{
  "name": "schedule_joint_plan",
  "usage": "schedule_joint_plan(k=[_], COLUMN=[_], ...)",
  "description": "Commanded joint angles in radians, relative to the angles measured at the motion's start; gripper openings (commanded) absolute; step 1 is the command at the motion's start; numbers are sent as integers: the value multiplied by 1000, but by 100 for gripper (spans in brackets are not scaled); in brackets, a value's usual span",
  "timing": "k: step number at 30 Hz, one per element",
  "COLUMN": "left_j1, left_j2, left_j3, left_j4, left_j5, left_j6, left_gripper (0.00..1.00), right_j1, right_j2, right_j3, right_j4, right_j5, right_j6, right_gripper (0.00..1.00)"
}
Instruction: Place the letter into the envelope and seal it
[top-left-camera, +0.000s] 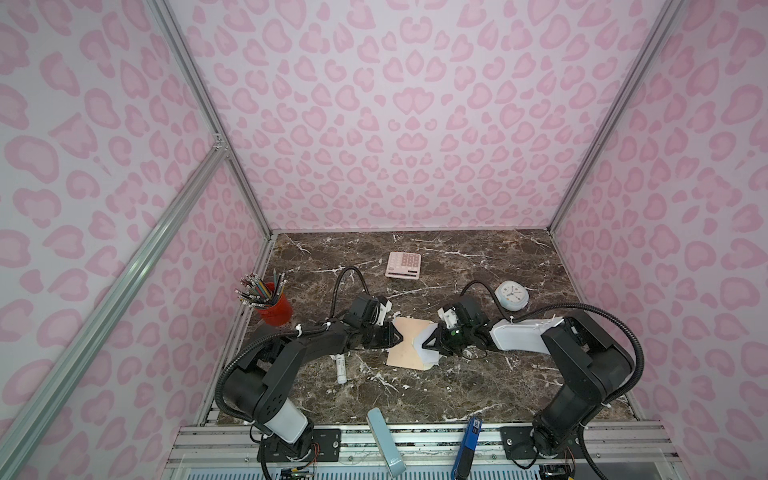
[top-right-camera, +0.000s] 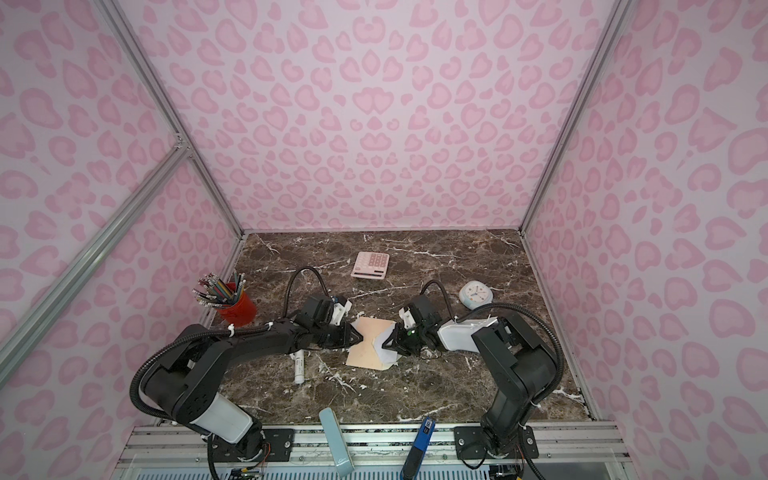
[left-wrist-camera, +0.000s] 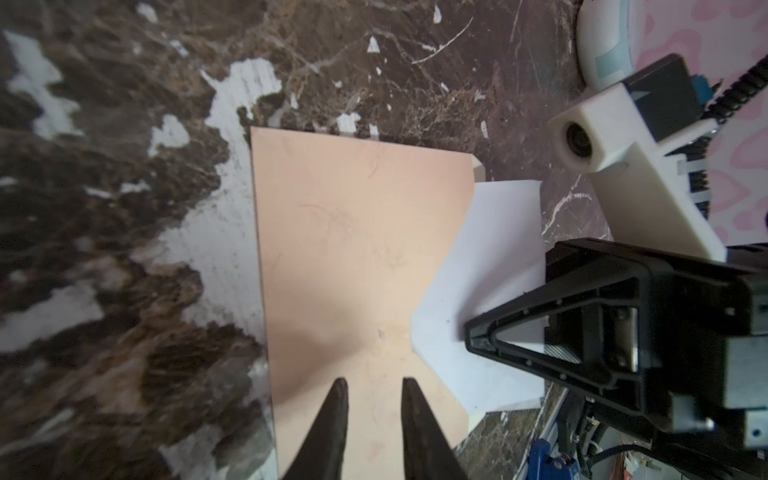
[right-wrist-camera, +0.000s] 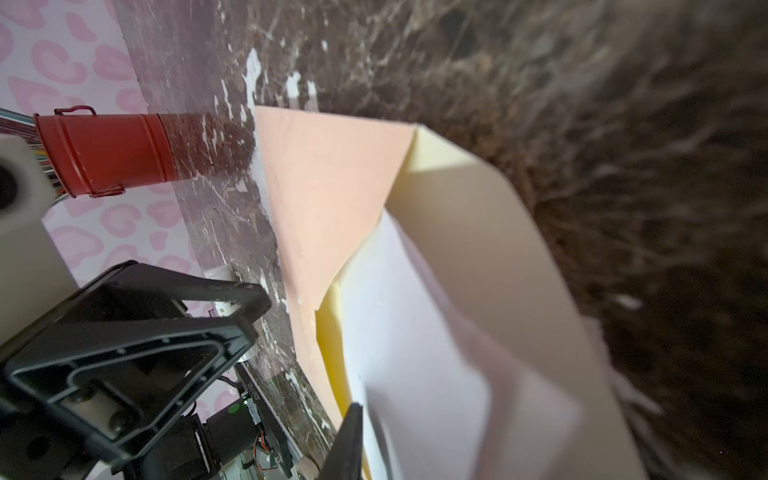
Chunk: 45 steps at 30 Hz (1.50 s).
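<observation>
Under my parted left gripper (left-wrist-camera: 375, 386) lies the peach-tan paper envelope (left-wrist-camera: 353, 232); the white paper letter (left-wrist-camera: 494, 257) touches my right gripper (top-left-camera: 419, 343), grip unclear.

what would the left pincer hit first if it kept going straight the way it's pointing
Most likely the envelope: the left pincer is aimed at its peach face. Depth is unclear, so it may already touch.

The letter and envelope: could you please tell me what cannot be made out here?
- How far the letter reaches inside: left wrist view, the envelope covers it.
- Whether the right gripper grips the letter: right wrist view, the letter hides one finger.
- Tip of the flap: both top views, under the right gripper; right wrist view, blurred.
</observation>
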Motion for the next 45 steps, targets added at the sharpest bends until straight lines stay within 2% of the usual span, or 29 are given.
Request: schedule_joint_plan(k=[1, 6, 11, 20, 32, 34, 45], left_j1=[0, 0, 0, 6, 44, 49, 54], left_j2=[-34, -77, -102, -65, -23, -12, 38], left_j3=[9, 16, 21, 21, 10, 9, 8], left_j4=[-32, -72, -108, -111, -86, -78, -40], left_j5=[-5, -25, -53, -62, -48, -43, -26], left_j6=[2, 9, 19, 40, 53, 52, 41], left_gripper=[31, 32, 33, 34, 35, 40, 41], right_j1=[1, 1, 2, 0, 1, 2, 9], right_j2=[-16, -43, -77, -74, -46, -40, -20], right_j3=[7, 15, 26, 35, 51, 57, 83], right_j4=[-73, -134, -216, -251, -238, -238, -244], right_j5=[37, 59, 92, 111, 105, 105, 103], right_j6=[-40, -69, -100, -112, -107, -107, -107], right_gripper=[28, 40, 45, 40, 40, 40, 40])
